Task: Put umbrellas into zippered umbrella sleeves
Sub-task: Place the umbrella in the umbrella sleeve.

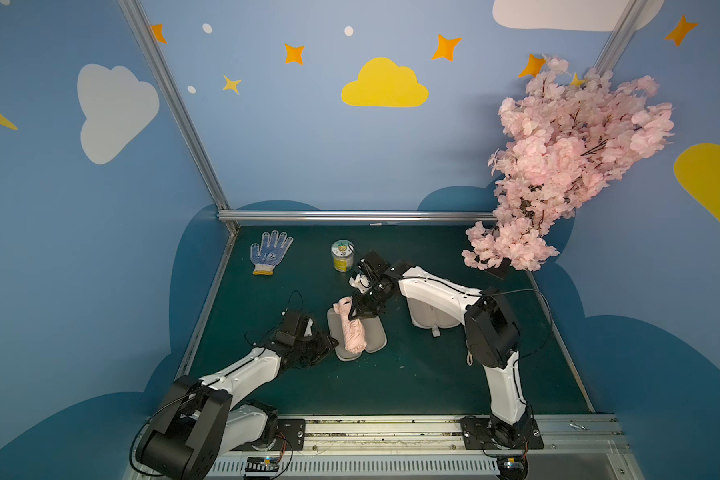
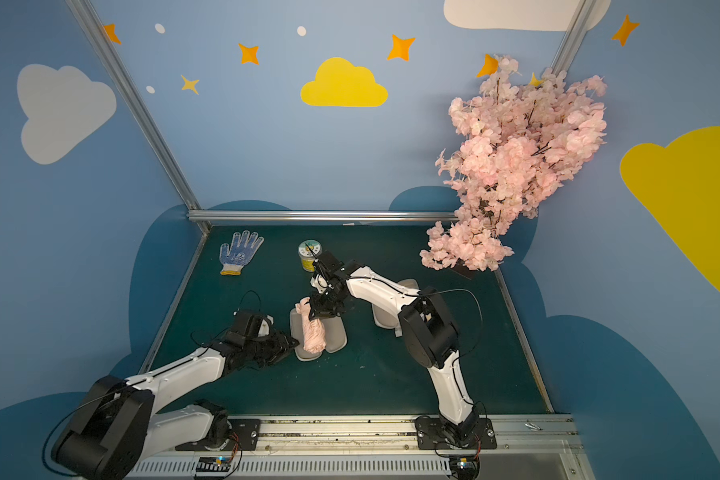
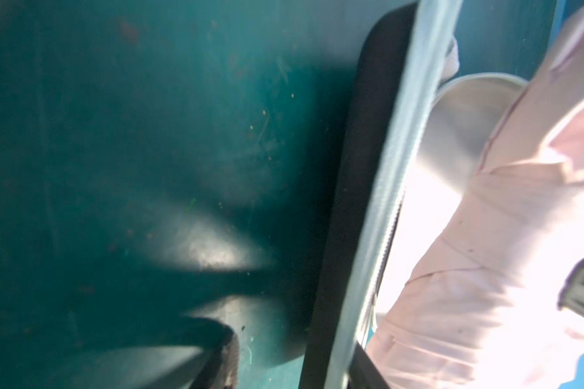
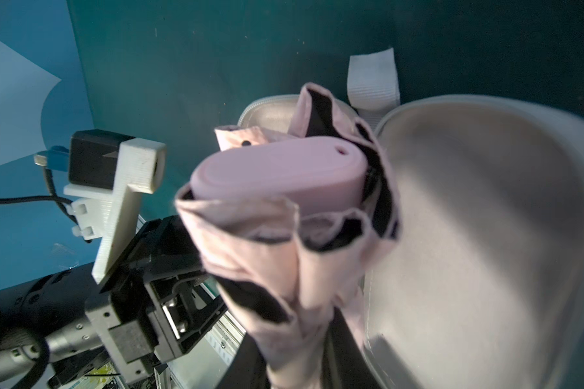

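My right claw (image 1: 355,311) pinches the fabric at the far end of the pink umbrella (image 1: 353,336), whose near end rests in the open sleeve (image 1: 374,337). It looks light, and the soft cloth probably slips, so the stiff handle (image 4: 277,175) should hold better. My left claw (image 1: 329,343) is spread just left of the sleeve.

Top views overlook table (image 1: 391,382); wrist views close.

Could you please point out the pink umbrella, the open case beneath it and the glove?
pink umbrella (image 1: 353,336): a top view, middle of the fabric roll.
open case (image 1: 374,337): a top view, bare lining beside the umbrella.
glove (image 1: 270,254): a top view, the palm.
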Tool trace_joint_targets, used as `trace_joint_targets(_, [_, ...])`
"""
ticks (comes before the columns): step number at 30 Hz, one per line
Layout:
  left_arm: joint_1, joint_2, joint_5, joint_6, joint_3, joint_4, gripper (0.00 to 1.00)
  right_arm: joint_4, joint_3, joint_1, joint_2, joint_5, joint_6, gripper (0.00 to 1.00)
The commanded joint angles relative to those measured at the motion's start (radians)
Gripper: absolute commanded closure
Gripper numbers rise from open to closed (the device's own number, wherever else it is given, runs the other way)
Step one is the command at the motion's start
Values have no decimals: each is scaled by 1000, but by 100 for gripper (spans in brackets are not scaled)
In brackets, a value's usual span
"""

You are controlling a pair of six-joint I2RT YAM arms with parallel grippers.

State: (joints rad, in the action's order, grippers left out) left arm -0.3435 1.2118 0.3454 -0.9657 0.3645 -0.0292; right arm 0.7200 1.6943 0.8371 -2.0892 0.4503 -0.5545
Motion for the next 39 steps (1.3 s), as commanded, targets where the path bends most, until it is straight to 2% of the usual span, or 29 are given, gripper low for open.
trace_joint_targets(1, [9,40,15,28,-10,13,58,15,52,17,-33,16,-32,96])
trace_joint_targets(5, [21,78,33,48,-7,26,66,163,174,57,-119,-42,-12,96])
trace_joint_targets(9, [26,88,38,60,-3,35,73,197,180,59,-177,-82,-34,92])
trace_joint_targets(12, [26,88,44,59,-4,34,73,203,184,56,-191,-131,-45,90])
trace_joint_targets(18, [38,88,33,79,2,-12,74,232,209,52,-171,-132,-30,68])
trace_joint_targets(25, [48,95,34,74,0,-13,74,281,224,-11,-25,24,23,38])
trace_joint_targets(28, [49,110,54,84,1,0,74,338,235,-60,46,25,57,34])
trace_joint_targets(33, [48,98,56,92,12,-14,74,357,119,-159,149,-33,102,29])
trace_joint_targets(36, [48,103,58,97,16,-7,74,258,-20,-200,139,70,80,26])
trace_joint_targets(39, [49,114,64,103,21,-7,74,98,-125,-188,124,164,0,25])
